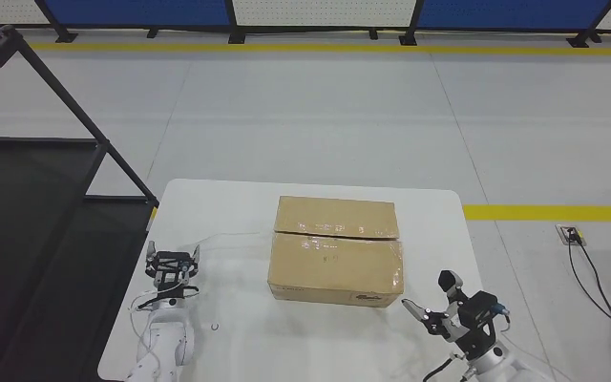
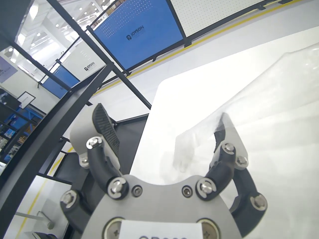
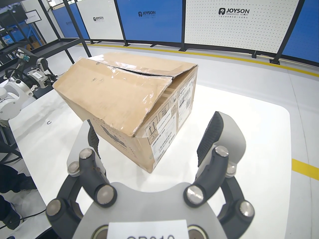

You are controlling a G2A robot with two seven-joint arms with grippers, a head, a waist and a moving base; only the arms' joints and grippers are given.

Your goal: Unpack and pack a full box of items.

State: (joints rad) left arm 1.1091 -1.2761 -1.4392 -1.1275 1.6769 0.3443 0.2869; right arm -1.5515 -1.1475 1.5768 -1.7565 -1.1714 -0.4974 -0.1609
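two grippers flank one box (image 1: 334, 250) on a white table (image 1: 239, 205). at far left a black shelf rack (image 1: 57, 239) stands beside the table's edge. the left gripper (image 1: 173, 252) is near the table's left side, well apart from the box, its fingers spread wide with clear plastic film reaching in between them. a small c-shaped ring (image 1: 216, 328) lies on the table between that arm and the box. the box stands at the table's middle, its top flaps folded down, the seam gaping a little and one flap corner lifted. the right gripper (image 1: 427, 294) is near the box's front right corner, not touching it, its fingers likewise spread but empty.
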